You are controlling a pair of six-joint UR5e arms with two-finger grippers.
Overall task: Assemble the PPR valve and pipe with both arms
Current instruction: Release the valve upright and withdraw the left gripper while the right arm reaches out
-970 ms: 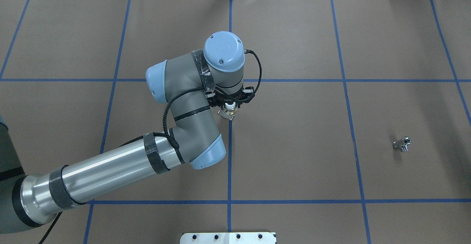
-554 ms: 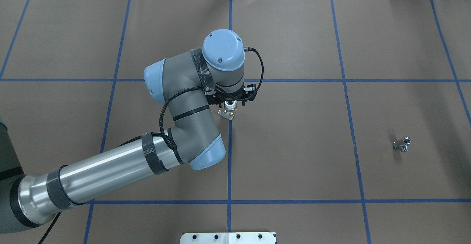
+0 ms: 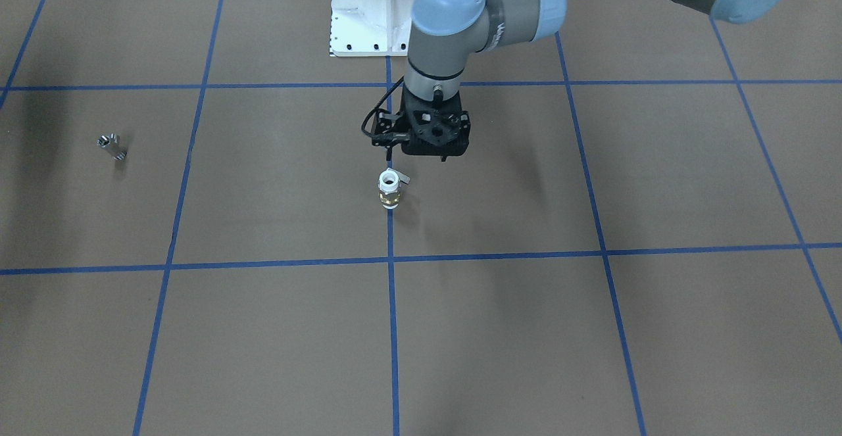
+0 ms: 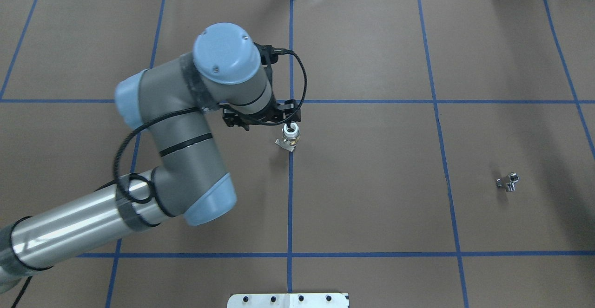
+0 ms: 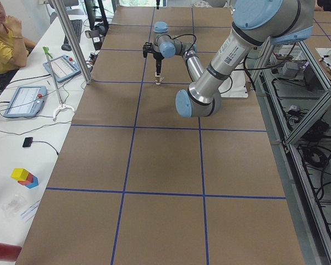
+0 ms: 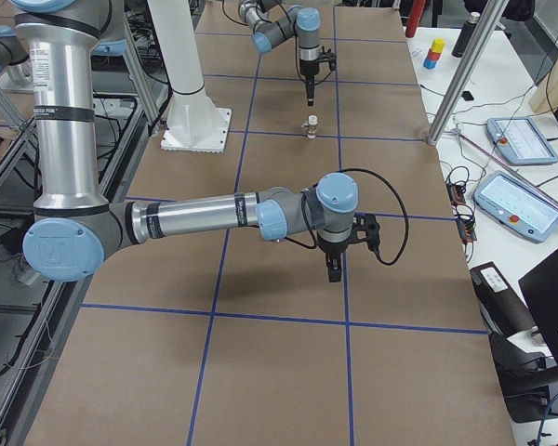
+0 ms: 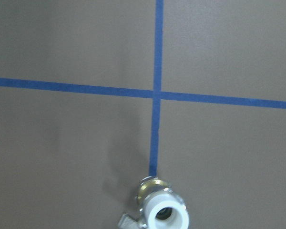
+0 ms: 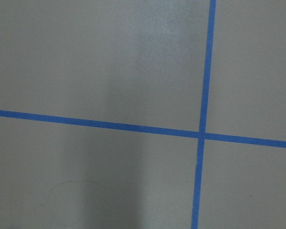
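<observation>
Look at the middle of the table [image 3: 592, 357]. Your PPR valve [image 3: 389, 189] stands upright there, right on a blue tape line [image 3: 392, 331], about halfway between the left and right edges. Its open white end faces up, and its little grey lever [image 3: 403, 177] sticks out to one side. Nothing is holding it.

Your left end effector [image 3: 431, 148] hangs in the air near the valve. It points down and does not touch it. Its fingers are spread.

The pipe [image 4: 507, 182] lies on the table well apart from the valve, toward the right edge.

Your right end effector [image 6: 333, 271] hangs over the table nearer that right edge, by a cross of blue tape, and points down. You cannot tell if it is released or clenched.
</observation>
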